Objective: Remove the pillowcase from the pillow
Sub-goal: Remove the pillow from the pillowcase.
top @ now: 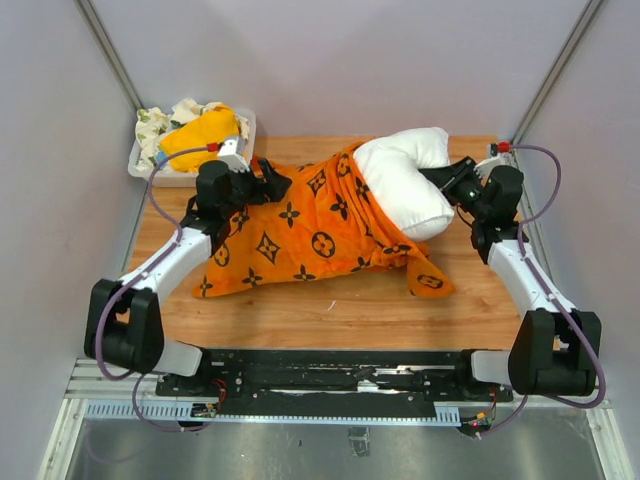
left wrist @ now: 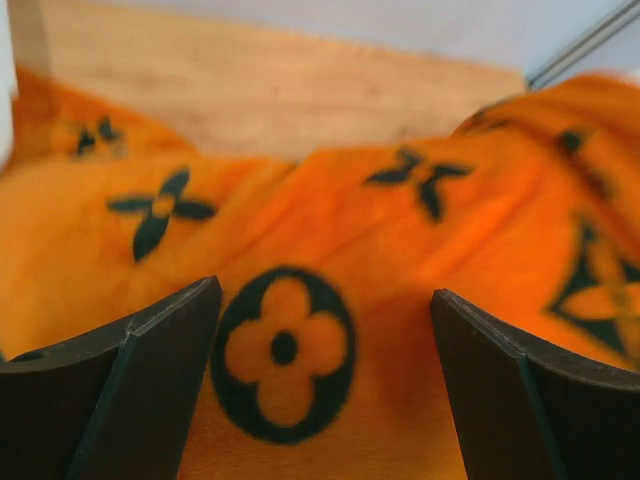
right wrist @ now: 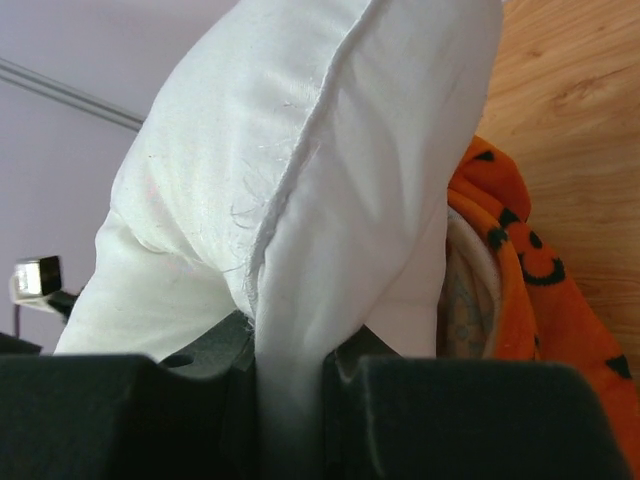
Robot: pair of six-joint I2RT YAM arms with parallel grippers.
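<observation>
Right gripper (right wrist: 290, 365) clamped on pillow (top: 405, 170) seam near table's (top: 330, 305) far right corner, anchoring it. Left gripper (left wrist: 325, 340) spread wide over pillowcase (top: 300, 235), holding nothing, probably lining up a pull.

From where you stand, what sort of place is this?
Probably a robotics test cell, not a home: two black-and-white robot arms bolted to a metal rail at a wooden tabletop, plain pale panels walling it in, and a white plastic bin of cloths at one corner.

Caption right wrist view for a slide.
The right end effector pinches the pillow at its seam; pillowcase bunched alongside.
</observation>
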